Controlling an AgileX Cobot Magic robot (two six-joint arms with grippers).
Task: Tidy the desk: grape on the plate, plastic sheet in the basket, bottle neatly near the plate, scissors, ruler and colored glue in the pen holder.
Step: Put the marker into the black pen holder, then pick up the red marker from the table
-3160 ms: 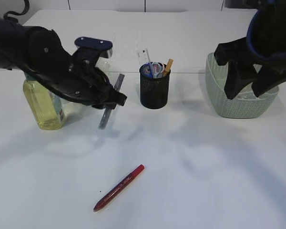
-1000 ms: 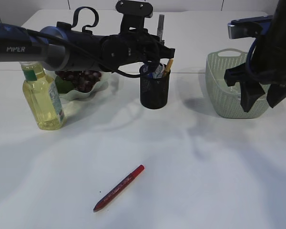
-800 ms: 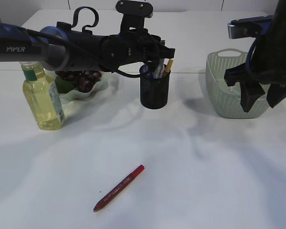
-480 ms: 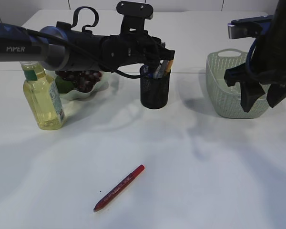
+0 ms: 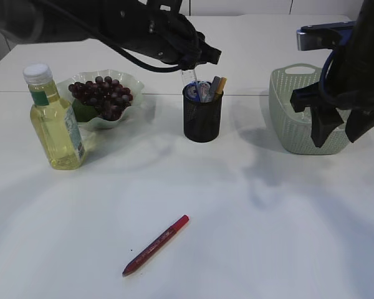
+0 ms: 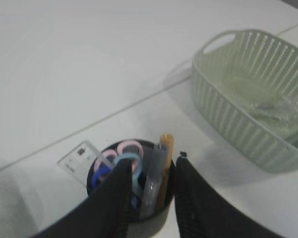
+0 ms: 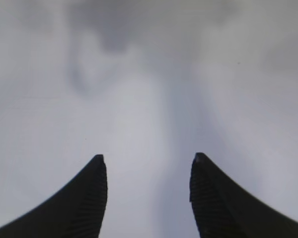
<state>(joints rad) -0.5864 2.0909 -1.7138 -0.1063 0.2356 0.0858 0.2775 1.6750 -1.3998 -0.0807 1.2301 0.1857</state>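
The black mesh pen holder holds scissors with pink and blue handles, a clear ruler, a grey flat strip and a yellow pen. My left gripper hangs open and empty just above it. In the left wrist view its jaws are spread over the holder, scissors and grey strip. The red glue pen lies on the table in front. Grapes sit on the plate. The bottle stands left of the plate. My right gripper is open and empty.
The green basket stands at the right, partly behind my right arm. In the left wrist view the basket holds the clear plastic sheet. The right wrist view shows its jaws over bare white tabletop.
My left gripper carried the grey strip to the pen holder, let it go inside and lifted away. The plate of grapes is now uncovered. My right arm has barely moved.
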